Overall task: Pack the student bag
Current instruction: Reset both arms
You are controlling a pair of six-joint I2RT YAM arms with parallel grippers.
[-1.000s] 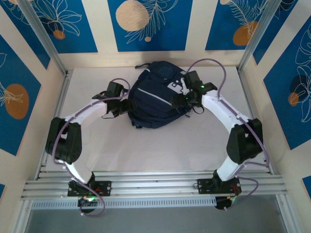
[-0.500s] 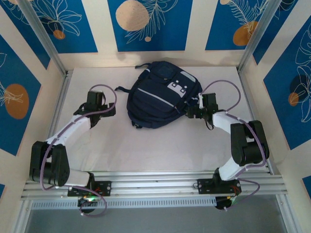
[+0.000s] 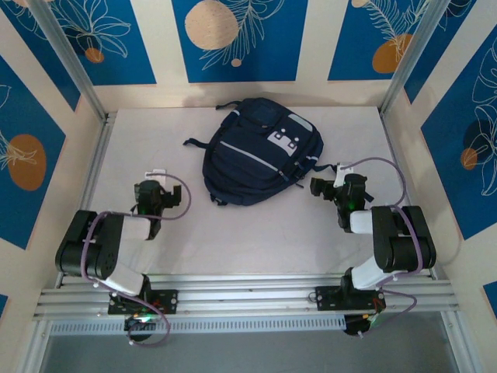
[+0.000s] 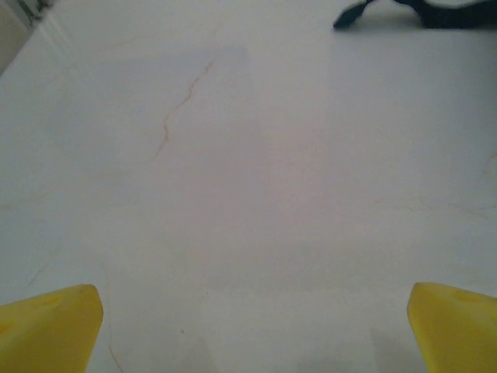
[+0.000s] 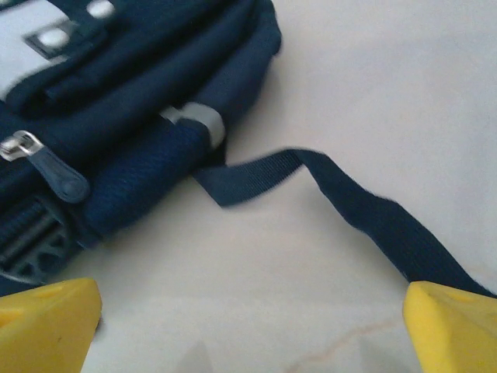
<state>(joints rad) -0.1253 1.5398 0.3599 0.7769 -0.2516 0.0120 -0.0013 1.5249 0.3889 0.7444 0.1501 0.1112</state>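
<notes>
**A:** Where is the student bag [image 3: 260,159] sitting?

**B:** It is lying flat on the white table [image 3: 256,233], toward the far middle. Its pale grey pocket patch [image 3: 283,140] is facing up, and a thin light stripe [image 3: 241,151] is running across the navy fabric. One dark strap [image 3: 198,142] is trailing off its left side.

**A:** What is the right wrist camera showing?

**B:** The bag's side [image 5: 140,93] is taking up the upper left, with a zipper pull [image 5: 58,175] hanging at its edge. A navy webbing strap [image 5: 349,206] is snaking from the bag over the tabletop toward the right yellow fingertip [image 5: 454,326].

**A:** Is the right gripper [image 3: 317,185] grasping it?

**B:** No. It is pointing at the bag's right side from just beside it, jaws spread wide. The strap is lying loose on the table between them.

**A:** And the left gripper [image 3: 158,175]?

**B:** It is sitting well apart from the bag, off to its left and nearer the bases. In its wrist view the yellow fingertips [image 4: 50,326] are standing far apart at the bottom corners. Bare table is lying between them, and a bit of dark strap [image 4: 353,14] is peeking in at the top edge.
</notes>
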